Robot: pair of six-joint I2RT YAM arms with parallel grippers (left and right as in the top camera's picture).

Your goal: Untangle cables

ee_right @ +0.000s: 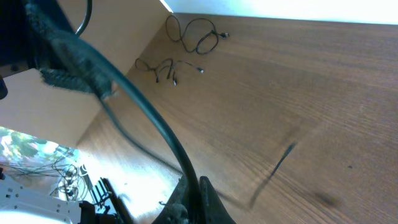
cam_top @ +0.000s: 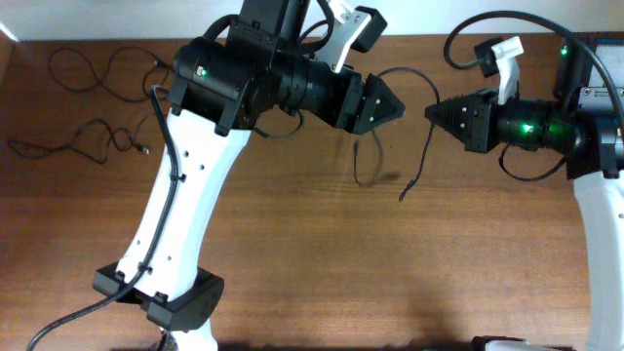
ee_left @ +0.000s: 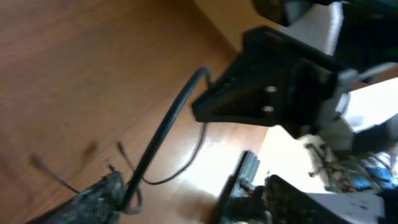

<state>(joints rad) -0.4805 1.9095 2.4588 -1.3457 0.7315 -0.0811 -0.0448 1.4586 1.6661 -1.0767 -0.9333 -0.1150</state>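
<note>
Three cables are in view. One is held up by the right tool, and two lie loose on the table [cam_top: 292, 253].

The left tool [cam_top: 398, 105] is open near the held cable [cam_top: 405, 69]; the wrist view shows the cord passing close by its finger [ee_left: 99, 198]. Just right of the left tool, tip to tip with it and slightly apart, the right tool [cam_top: 431, 113] is clamped on the same cord, which enters between its fingers [ee_right: 189, 199].

From overhead, the short held span runs left to right, arching over the gap between the tips. Right of the left tool, a free tail drops from the right tool and slants toward the table's near edge, its plug end pointing down and left. A second slack loop hangs directly below the left tool.

Far to the left of the left tool lie the other two: the upper cable [cam_top: 107, 68], a loose loop, and the lower cable [cam_top: 83, 146], a wavy strand running roughly left to right. They lie apart from each other.
</note>
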